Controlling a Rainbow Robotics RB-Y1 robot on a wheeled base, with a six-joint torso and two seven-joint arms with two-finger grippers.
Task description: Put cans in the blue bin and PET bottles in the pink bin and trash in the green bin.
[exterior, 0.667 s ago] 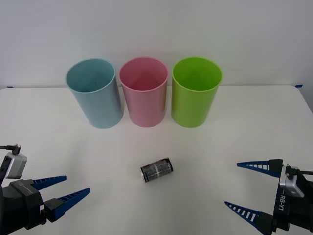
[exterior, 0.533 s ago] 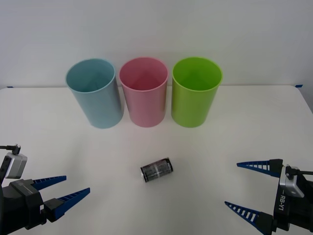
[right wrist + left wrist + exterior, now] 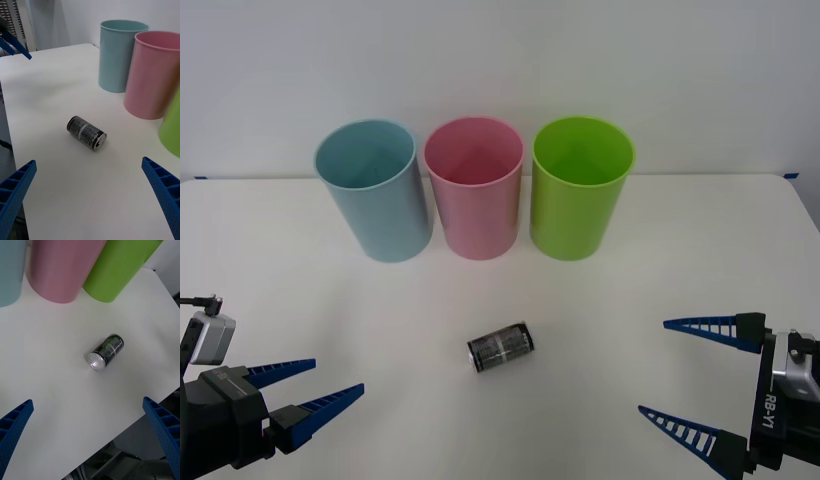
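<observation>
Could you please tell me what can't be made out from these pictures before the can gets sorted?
- Print on the can: too small to read in the front view.
- Green bin: cut off by the right wrist view's edge.
- Blue bin: cut off by the left wrist view's edge.
- Right tool, open: its body cut off by the front view's edge.
</observation>
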